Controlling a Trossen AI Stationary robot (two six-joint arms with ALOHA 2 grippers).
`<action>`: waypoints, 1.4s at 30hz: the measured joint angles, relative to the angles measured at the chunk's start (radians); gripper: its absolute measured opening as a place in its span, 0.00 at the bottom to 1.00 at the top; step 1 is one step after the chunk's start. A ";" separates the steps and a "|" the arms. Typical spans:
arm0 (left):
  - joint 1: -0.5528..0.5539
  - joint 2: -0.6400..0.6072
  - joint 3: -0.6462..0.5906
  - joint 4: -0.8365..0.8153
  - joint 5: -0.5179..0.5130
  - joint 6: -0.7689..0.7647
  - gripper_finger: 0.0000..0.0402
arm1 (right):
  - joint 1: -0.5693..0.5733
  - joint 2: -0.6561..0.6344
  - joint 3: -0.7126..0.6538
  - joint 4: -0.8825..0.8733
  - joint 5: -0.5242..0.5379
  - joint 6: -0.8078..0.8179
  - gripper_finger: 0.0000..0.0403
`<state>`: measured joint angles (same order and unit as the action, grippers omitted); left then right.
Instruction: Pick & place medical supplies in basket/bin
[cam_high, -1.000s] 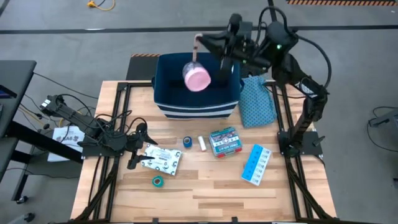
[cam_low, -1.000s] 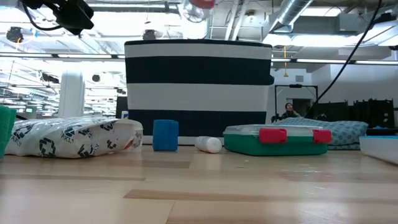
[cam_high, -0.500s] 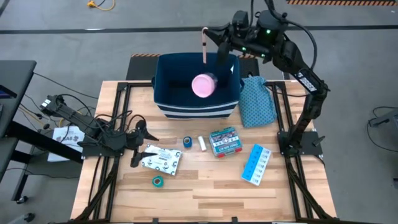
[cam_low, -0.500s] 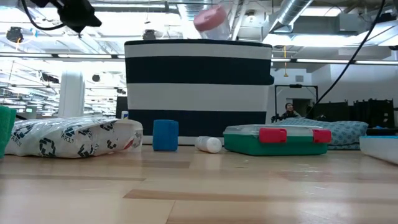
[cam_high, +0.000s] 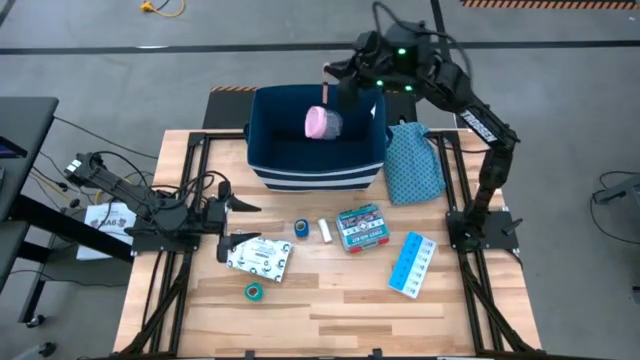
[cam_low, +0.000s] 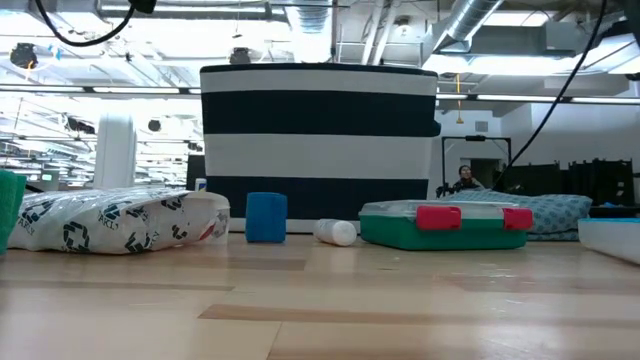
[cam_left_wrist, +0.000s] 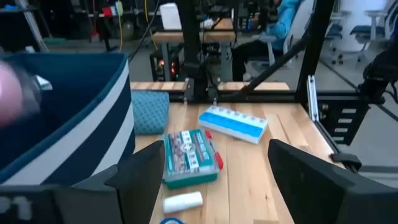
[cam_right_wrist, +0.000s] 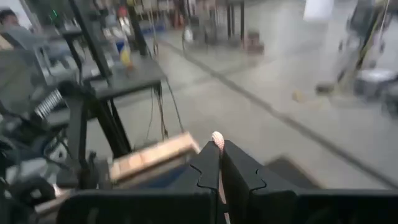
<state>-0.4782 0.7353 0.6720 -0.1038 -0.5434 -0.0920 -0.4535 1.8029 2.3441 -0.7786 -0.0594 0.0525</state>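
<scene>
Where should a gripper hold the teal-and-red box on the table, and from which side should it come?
The teal-and-red box lies flat, with free table around it. I would come straight down from above and close the fingers across its shorter width, on the two long side walls, near the middle. The white tube lies beside it but apart.

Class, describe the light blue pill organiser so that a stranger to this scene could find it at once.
Start at the big navy striped bin at the table's far edge. On the right arm's side, past the teal-and-red box, lies the pill organiser: the only long, pale blue strip, divided into a row of small compartments.
</scene>
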 joint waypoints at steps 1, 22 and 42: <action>0.000 0.000 0.000 0.000 0.000 0.000 0.69 | 0.000 0.015 0.000 -0.002 -0.003 0.000 0.00; 0.000 0.000 0.000 -0.020 -0.013 0.001 0.69 | 0.033 0.252 -0.001 0.078 -0.179 0.054 0.00; 0.000 0.000 0.000 -0.020 -0.014 0.000 0.69 | 0.024 0.248 0.001 -0.243 -0.145 0.026 0.00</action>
<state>-0.4784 0.7357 0.6720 -0.1236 -0.5571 -0.0917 -0.4297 2.0510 2.3455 -1.0216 -0.2047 0.0784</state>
